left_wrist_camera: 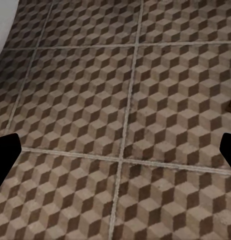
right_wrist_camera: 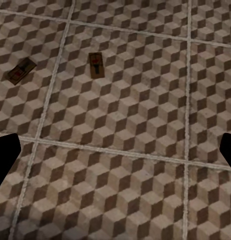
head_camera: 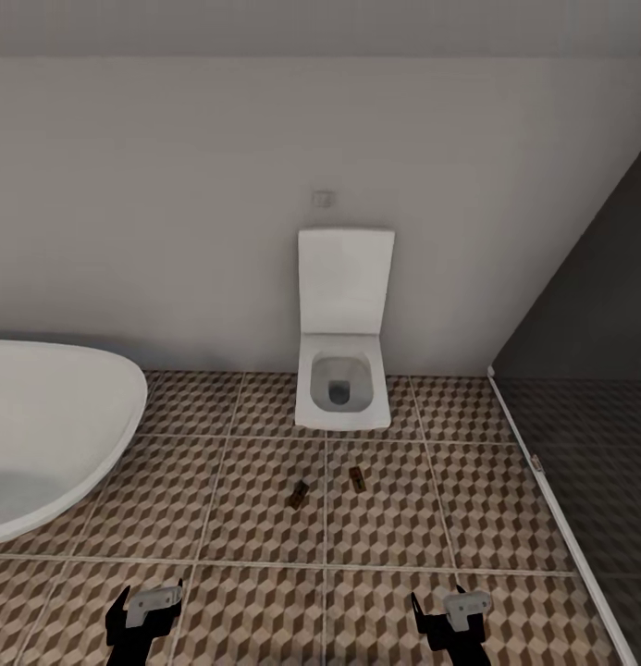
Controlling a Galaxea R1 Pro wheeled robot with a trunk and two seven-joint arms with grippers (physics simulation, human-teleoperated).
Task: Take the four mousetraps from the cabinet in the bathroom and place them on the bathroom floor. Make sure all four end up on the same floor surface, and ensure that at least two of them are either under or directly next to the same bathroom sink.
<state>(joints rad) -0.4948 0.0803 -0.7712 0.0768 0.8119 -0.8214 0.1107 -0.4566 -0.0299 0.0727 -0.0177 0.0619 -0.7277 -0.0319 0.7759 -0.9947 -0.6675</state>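
On bathroom floor (head_camera: 218,518) btwn toilet (head_camera: 343,370) & end effectors: two mousetraps (head_camera: 298,494), apart.

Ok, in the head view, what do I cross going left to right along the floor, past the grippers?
Bathtub → left mousetrap → right mousetrap → dark glass panel. The toilet stands behind the two mousetraps, so its place overlaps theirs.
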